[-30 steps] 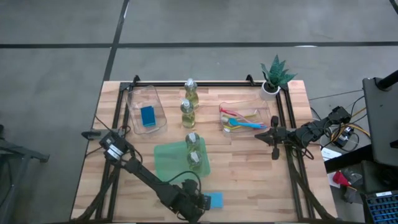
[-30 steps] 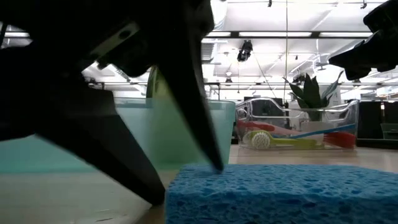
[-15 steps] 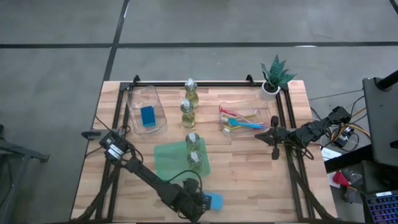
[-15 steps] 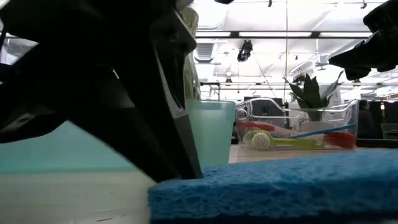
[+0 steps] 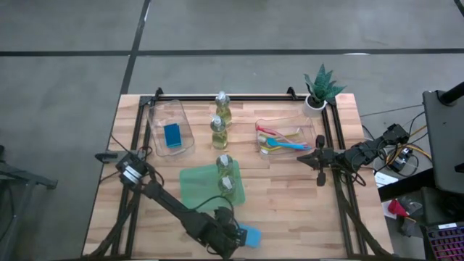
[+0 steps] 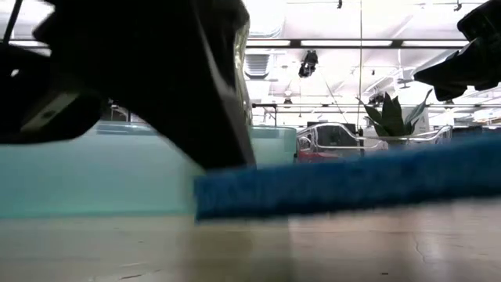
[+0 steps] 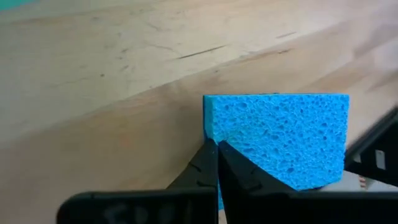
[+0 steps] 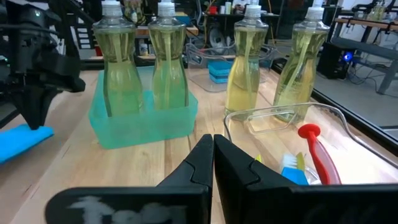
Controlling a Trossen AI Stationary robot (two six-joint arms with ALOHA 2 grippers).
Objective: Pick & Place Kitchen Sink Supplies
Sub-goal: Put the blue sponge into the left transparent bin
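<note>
Left gripper point(image 5: 233, 236) at the table's near edge, clamped on a blue rectangular sponge point(image 5: 250, 235) — lifted clear of the wooden tabletop point(image 5: 290, 196), tilted. Just beyond, green tray point(image 5: 196, 185) holding two clear bottles of yellowish liquid point(image 5: 225, 176). Right gripper point(image 5: 319, 158) closed on nothing — beside the clear brush bin point(image 5: 285, 138).

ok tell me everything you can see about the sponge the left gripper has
The sponge is a bright blue, porous rectangular slab. The left gripper is shut on one edge, holding it tilted just above the wooden table, near the front edge beside the green tray. Nothing else touches it.
</note>
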